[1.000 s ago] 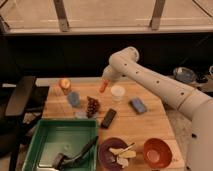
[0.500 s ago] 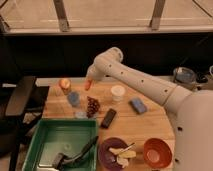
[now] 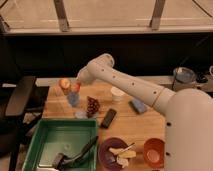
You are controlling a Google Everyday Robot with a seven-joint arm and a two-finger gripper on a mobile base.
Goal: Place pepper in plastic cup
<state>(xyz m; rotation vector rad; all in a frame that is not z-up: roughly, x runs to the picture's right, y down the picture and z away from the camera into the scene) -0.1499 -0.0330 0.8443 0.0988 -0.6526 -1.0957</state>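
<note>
Presently the delivery step is judged to be in hand. The white arm (image 3: 127,85) is stretched across the tabletop (image 3: 142,127) toward its far left part, and the end effector (image 3: 77,84) is held directly above the cup (image 3: 73,98). A red-orange piece, taken to be the pepper (image 3: 76,88), is seen at the tip of the end effector, just over the mouth of the cup; whether it is already partly inside the cup cannot be told. The end effector is judged to be closed on the pepper, although its two sides are not separately made out.

For the next move, a short descent is called for so that the pointed end of the pepper is brought within the rim, after which release is required with the cup left upright. Since the cup is small and light, a sideways nudge on the way down is to be avoided.

Just beside the cup, an apple (image 3: 64,83) is set to the left, and a grape bunch (image 3: 92,106) to the right. A white cup (image 3: 117,94), a blue block (image 3: 138,106) and a green tray (image 3: 37,142) are placed farther off.

No brand, label or legible writing is found on any item.
</note>
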